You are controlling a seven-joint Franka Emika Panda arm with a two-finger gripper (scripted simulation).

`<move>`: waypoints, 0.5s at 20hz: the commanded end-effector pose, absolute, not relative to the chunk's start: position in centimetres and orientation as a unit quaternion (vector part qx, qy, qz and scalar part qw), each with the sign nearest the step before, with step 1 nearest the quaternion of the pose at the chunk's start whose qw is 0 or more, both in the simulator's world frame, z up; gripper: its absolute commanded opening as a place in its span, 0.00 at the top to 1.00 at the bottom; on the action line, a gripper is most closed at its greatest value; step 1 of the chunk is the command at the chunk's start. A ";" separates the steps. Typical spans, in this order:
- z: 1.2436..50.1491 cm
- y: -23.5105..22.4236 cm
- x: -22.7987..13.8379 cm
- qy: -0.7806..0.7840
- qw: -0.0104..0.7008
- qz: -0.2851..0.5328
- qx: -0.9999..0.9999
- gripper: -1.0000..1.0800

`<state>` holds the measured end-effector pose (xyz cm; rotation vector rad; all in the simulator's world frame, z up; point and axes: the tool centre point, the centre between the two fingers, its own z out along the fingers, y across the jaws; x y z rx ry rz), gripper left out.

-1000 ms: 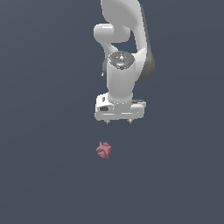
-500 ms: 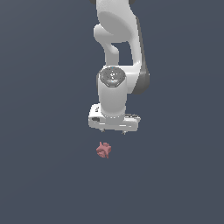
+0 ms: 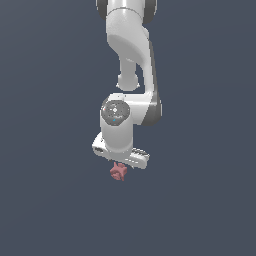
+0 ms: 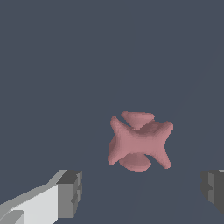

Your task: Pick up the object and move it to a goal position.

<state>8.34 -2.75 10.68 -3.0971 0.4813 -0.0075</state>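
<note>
The object [image 3: 118,172] is a small pinkish-red knobbly star-shaped lump on the dark grey floor. In the exterior view my white gripper [image 3: 121,164] hangs right over it. In the wrist view the object [image 4: 139,140] lies between and just beyond my two grey fingertips [image 4: 70,193], which stand wide apart on either side with nothing between them. My gripper [image 4: 142,191] is open and does not touch the object.
A flat dark grey floor [image 3: 55,200] fills both views. The white arm [image 3: 131,55] rises above the gripper to the top edge of the exterior view.
My gripper has come down and towards the object, from well above it to right over it. The object has not moved.
</note>
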 end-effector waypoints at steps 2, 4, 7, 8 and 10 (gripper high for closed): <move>9.8 -3.5 9.0 0.174 0.002 -0.001 -0.985 0.04; 9.5 -3.7 9.3 0.182 0.001 -0.001 -0.983 0.04; 9.2 -4.0 9.5 0.188 0.000 0.000 -0.982 0.04; 9.1 -4.0 9.5 0.189 0.000 0.000 -0.982 0.04; 9.1 -4.0 9.4 0.188 0.000 0.000 -0.982 0.04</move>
